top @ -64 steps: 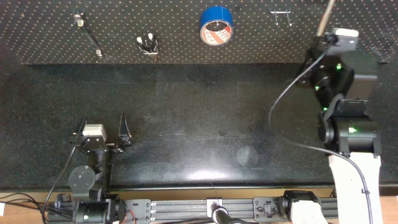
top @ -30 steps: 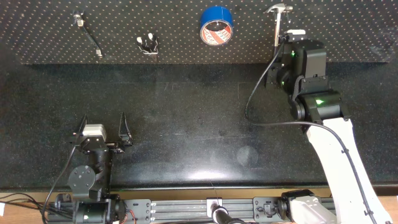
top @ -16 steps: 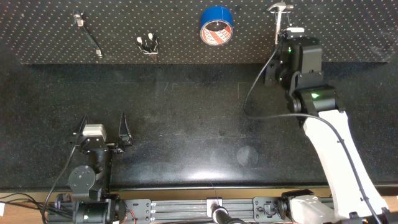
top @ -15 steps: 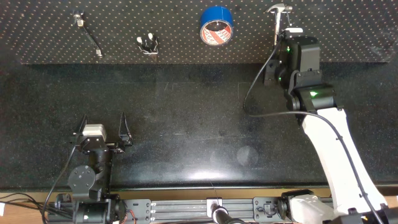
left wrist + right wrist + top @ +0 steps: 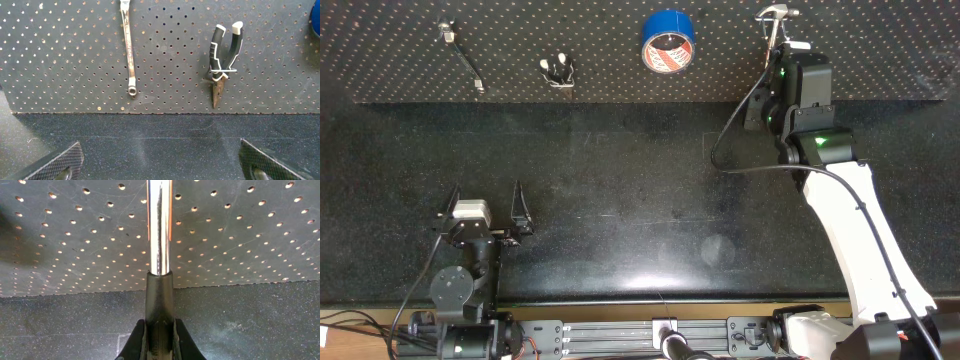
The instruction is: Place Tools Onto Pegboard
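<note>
Chrome-shafted, the hammer (image 5: 159, 230) is held clamped at its black grip by the right gripper (image 5: 159, 332) against the pegboard (image 5: 600, 75), at one o'clock in the top view. Whether its head is hooked cannot be told. The wrench (image 5: 129, 45), pliers (image 5: 222, 60) and tape roll (image 5: 668, 42) are already hung, from eleven to twelve. The left gripper (image 5: 485, 208) is parked at eight o'clock, fingers apart.

A black, finely speckled surface (image 5: 620, 180) lies flat, and a dark perforated pegboard (image 5: 590, 30) rises along its far edge. Near the pegboard's left edge hangs a slim silver wrench (image 5: 466, 60). Just right of it, black-and-white-handled pliers (image 5: 558, 70) hang nose down on a hook. Near the middle sits a blue tape roll (image 5: 668, 42). Toward the right edge a chrome-shafted hammer (image 5: 772, 14) lies against the board, perhaps seated on its hooks, though that is unclear.
</note>
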Controlling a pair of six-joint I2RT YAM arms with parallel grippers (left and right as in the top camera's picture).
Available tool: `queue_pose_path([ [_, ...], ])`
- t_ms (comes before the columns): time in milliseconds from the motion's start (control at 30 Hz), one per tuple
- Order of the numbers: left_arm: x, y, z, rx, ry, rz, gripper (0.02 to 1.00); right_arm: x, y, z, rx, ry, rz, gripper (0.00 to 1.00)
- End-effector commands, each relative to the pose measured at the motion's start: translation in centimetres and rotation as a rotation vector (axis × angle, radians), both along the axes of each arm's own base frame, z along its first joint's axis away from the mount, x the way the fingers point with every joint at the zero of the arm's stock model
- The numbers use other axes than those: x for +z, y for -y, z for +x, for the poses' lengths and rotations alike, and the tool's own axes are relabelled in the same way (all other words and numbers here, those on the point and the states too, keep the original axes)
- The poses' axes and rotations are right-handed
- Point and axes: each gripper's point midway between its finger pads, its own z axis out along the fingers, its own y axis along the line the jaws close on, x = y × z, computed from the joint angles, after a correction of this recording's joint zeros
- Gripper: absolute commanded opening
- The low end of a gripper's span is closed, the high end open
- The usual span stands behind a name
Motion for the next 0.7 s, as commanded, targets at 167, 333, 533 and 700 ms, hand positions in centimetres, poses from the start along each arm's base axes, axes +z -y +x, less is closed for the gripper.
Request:
queue_pose_path([
  [167,0.0,-0.1,-0.1,0.003,0.001,-0.016,0.996,-0.4,0.3,0.6,-0.030,-0.016,0.010,0.332],
  [333,0.0,-0.1,-0.1,0.003,0.001,-0.016,0.996,-0.5,0.3,0.5,-0.030,-0.019,0.010,0.535],
  [533,0.0,-0.1,-0.1,0.003,0.001,-0.016,0.996,-0.3,0.3,0.2,-0.027,-0.023,0.013,0.936],
  [700,0.0,-0.1,0.0,0.003,0.002,-0.016,0.996,2.7,0.3,-0.5,-0.026,0.052,0.020,0.943],
])
